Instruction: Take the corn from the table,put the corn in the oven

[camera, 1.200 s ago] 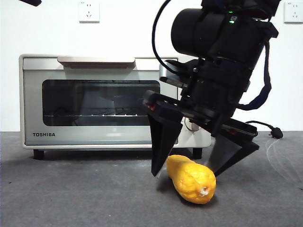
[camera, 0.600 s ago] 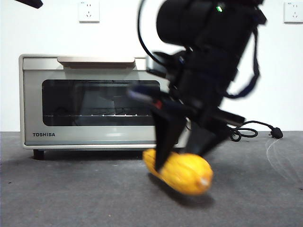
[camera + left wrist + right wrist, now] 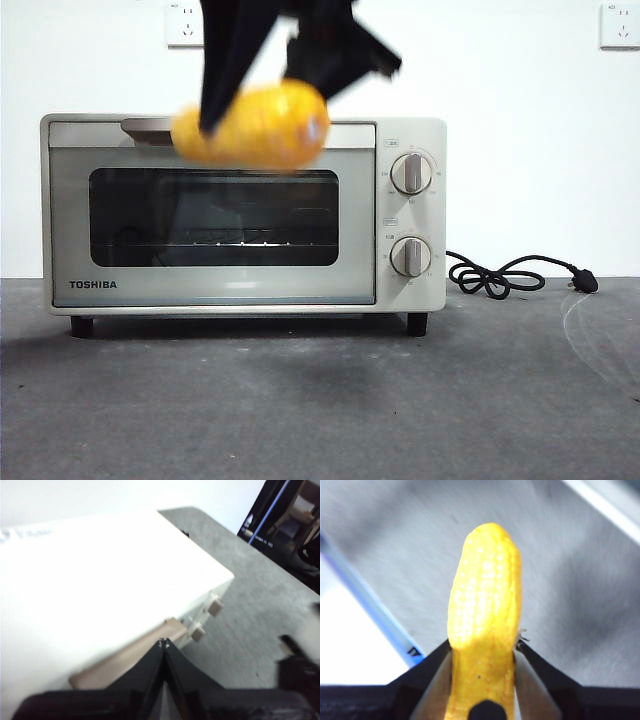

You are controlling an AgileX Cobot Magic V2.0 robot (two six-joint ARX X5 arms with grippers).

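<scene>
My right gripper is shut on the yellow corn and holds it high in the air, in front of the upper edge of the oven; the picture is motion-blurred. In the right wrist view the corn sticks out lengthwise between the two black jaws of that gripper, over the grey table. The oven door is closed, its beige handle partly hidden behind the corn. My left gripper is shut and empty, hovering over the oven's white top near the handle.
Two round knobs sit on the oven's right side. A black power cord lies coiled on the table to the right of the oven. Wall sockets are on the white wall behind.
The right gripper has lifted the corn off the table and carried it up and to the left, from the table's surface to the level of the oven's top.
</scene>
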